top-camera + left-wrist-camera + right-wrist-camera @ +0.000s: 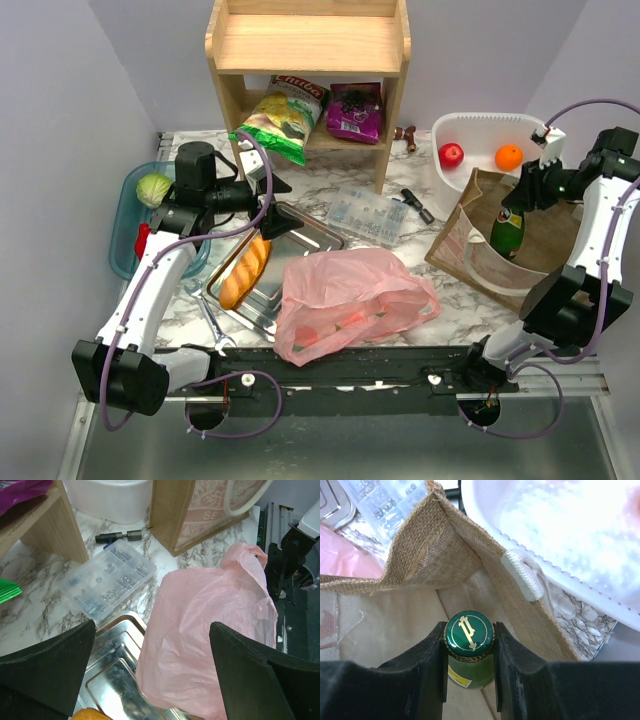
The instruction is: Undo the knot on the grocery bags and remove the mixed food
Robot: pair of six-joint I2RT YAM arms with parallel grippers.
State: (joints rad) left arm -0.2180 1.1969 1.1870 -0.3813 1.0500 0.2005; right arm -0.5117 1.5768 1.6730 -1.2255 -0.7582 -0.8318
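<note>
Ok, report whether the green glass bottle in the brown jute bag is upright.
Upright: the green bottle has its cap up, neck clamped by the right gripper, body inside the jute bag.

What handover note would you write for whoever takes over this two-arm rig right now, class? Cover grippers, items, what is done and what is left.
Left gripper: open, empty, above the crinkly pink plastic bag and steel tray.
Right gripper: shut on the green bottle at its cap, inside the brown jute bag.
Done: round pale-green cabbage in blue tub; red apple and orange in white basin; yellow-green crisp packet and purple snack packet on wooden shelf.
Left: reddish shapes show through the pink bag. Knot state unclear.
</note>
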